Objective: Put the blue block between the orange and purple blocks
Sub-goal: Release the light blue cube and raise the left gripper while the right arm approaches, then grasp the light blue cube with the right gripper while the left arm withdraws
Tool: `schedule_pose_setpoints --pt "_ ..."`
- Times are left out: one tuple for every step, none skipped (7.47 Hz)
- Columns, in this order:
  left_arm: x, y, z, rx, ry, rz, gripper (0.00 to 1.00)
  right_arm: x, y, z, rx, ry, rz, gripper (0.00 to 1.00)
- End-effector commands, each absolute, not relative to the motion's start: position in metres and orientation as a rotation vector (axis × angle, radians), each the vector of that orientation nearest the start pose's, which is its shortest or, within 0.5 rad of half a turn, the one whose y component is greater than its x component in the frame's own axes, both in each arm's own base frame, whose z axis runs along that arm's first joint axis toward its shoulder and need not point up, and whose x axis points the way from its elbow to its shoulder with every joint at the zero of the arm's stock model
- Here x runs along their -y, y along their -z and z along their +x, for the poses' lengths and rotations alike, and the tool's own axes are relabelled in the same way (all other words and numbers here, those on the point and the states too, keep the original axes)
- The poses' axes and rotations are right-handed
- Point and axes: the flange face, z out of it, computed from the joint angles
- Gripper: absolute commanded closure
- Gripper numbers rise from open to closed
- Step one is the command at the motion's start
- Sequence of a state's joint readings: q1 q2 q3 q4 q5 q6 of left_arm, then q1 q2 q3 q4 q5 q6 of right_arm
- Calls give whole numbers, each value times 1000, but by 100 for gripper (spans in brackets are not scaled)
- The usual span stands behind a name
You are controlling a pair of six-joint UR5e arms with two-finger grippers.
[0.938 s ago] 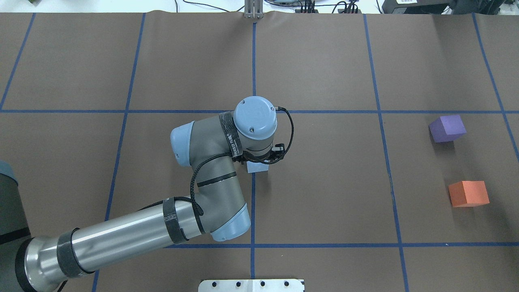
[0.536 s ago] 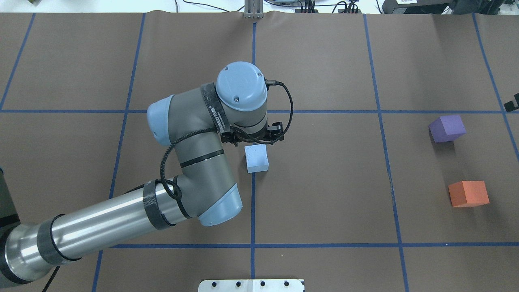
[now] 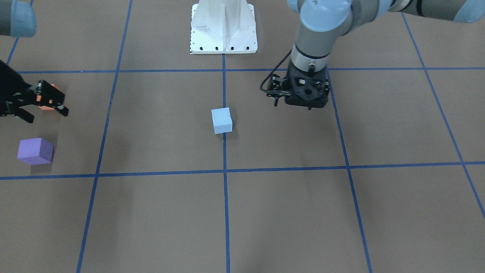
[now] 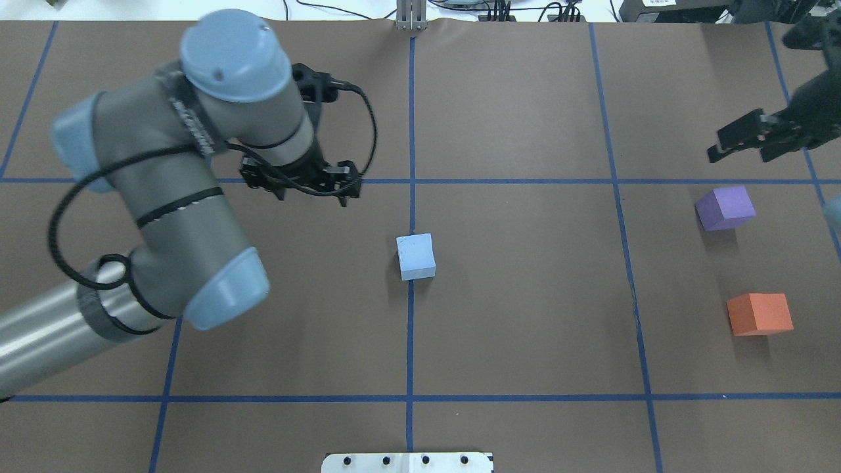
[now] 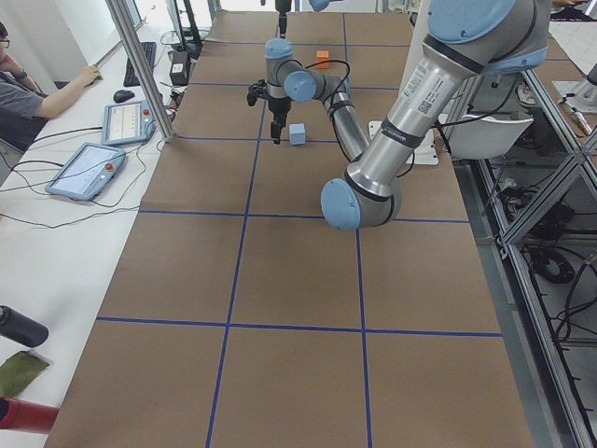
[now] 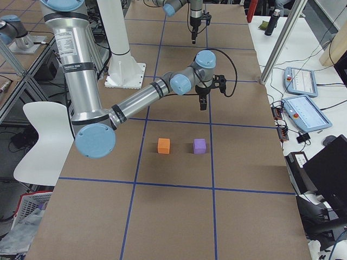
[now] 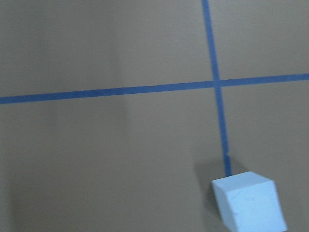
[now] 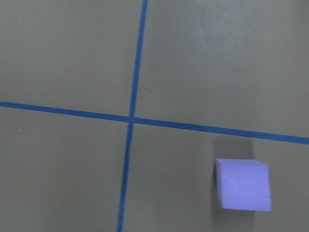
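Left arm (image 4: 171,217) bends over the counter's (image 4: 525,328) far-left quarter, left jaws wide, empty; right jaws gape near the far-right corner. Pale blue foam cube (image 4: 415,256) sits mid-counter, bare counter around.

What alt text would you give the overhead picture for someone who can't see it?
A blue block sits alone mid-table on a taped line, far from the purple block and orange block at the right edge. The left hand hangs empty, upper left of it; the right hand hovers, open, beyond the purple block.
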State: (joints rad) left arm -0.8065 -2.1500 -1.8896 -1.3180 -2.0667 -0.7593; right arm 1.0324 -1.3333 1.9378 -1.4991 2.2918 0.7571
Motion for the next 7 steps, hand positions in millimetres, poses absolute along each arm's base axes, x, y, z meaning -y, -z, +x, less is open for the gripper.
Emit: schedule_pose_setpoints --pt "535 -343 217 -725 -305 142 0 467 -268 -363 928 72 87 0" --pt "546 -401 148 -713 -373 146 0 467 -224 -404 886 91 84 0" --pt "557 -451 79 -737 -386 139 0 461 -198 -440 860 74 79 0" --pt "554 -508 14 -748 -386 129 0 453 -189 -476 833 72 98 0" --pt "549 -548 -33 -745 -362 112 0 452 -178 -504 813 82 109 0" --pt "531 -580 -52 -742 -356 89 0 450 -171 -536 786 89 108 0" --pt "524 -587 -58 -742 -398 102 0 445 -168 -573 747 83 131 0"
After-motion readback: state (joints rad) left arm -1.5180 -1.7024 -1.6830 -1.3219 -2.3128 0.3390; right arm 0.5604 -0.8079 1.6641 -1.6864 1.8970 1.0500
